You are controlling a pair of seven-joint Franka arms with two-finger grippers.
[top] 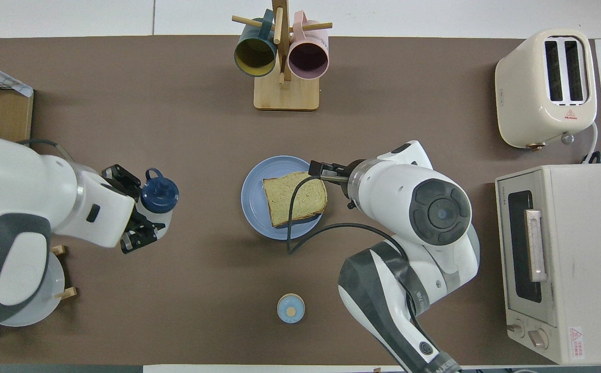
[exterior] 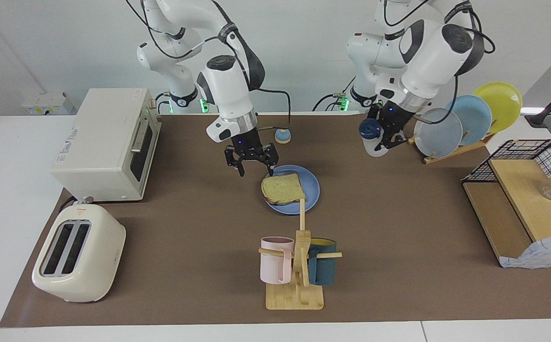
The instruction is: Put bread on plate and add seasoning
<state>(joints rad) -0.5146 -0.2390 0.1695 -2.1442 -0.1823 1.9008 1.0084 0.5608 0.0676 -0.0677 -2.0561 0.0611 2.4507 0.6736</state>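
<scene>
The bread [exterior: 282, 188] [top: 294, 198] lies flat on the blue plate [exterior: 311, 188] [top: 253, 203] in the middle of the table. My right gripper [exterior: 251, 164] [top: 323, 170] hangs open and empty high above the plate's edge, on the side toward the right arm's end. My left gripper [exterior: 384, 137] [top: 146, 212] is shut on the seasoning [exterior: 369, 128] [top: 159, 189], a translucent bottle with a navy cap. It holds the bottle up in the air over bare mat, between the plate and the plate rack.
A small blue-topped bell [exterior: 282, 136] [top: 290, 308] sits nearer the robots than the plate. A mug tree [exterior: 297, 266] stands farther out. Toaster oven [exterior: 109, 142] and toaster [exterior: 78, 259] are at the right arm's end. Plate rack [exterior: 465, 118] and wire shelf [exterior: 517, 199] are at the left arm's end.
</scene>
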